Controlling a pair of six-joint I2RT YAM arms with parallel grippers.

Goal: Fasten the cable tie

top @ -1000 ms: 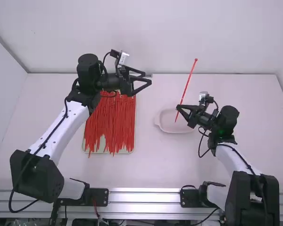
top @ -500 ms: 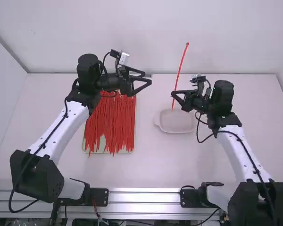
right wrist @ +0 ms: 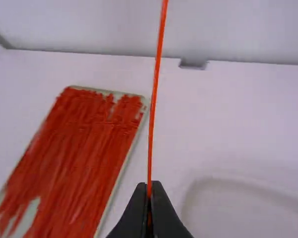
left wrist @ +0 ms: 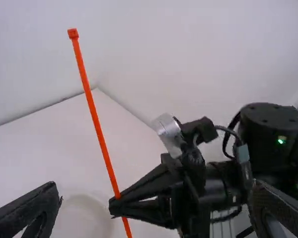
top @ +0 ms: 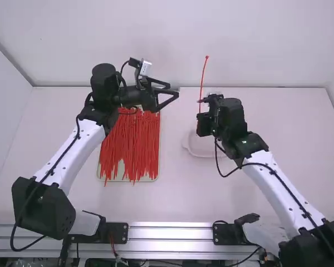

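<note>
Cable tie (top: 202,78) stands near upright, its lower end pinched between the closed jaws of right gripper (top: 200,102); head end (small square block) sits well above those jaws. Left gripper (top: 176,93) has jaws spread wide and empty, tie well apart from them.

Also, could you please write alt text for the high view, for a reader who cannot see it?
The right gripper holds one red cable tie upright, close to a white dish on the white table. The left gripper is open, above the far end of a pile of red cable ties.
</note>
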